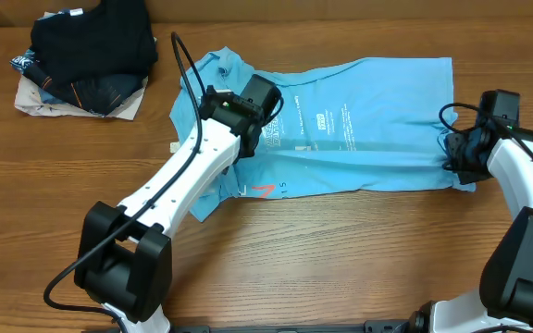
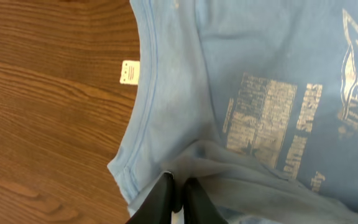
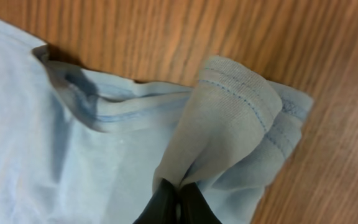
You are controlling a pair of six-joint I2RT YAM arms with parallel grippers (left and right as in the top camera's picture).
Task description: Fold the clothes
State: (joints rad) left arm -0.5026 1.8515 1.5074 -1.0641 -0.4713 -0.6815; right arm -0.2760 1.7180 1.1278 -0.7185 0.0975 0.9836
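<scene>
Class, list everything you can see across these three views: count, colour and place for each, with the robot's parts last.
T-shirt: one, light sky-blue with pale print, spread across the table's middle.
label: one, white, at the T-shirt's collar.
pile of garments: one, black and dark, far left corner.
table: one, brown wood.
left gripper: one, black fingers, pinching cloth near the collar.
right gripper: one, black fingers, pinching a hem corner.

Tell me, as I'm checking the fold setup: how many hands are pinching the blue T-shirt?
2. The left hand pinches the T-shirt near its collar; the right hand pinches a bunched hem corner.
</scene>
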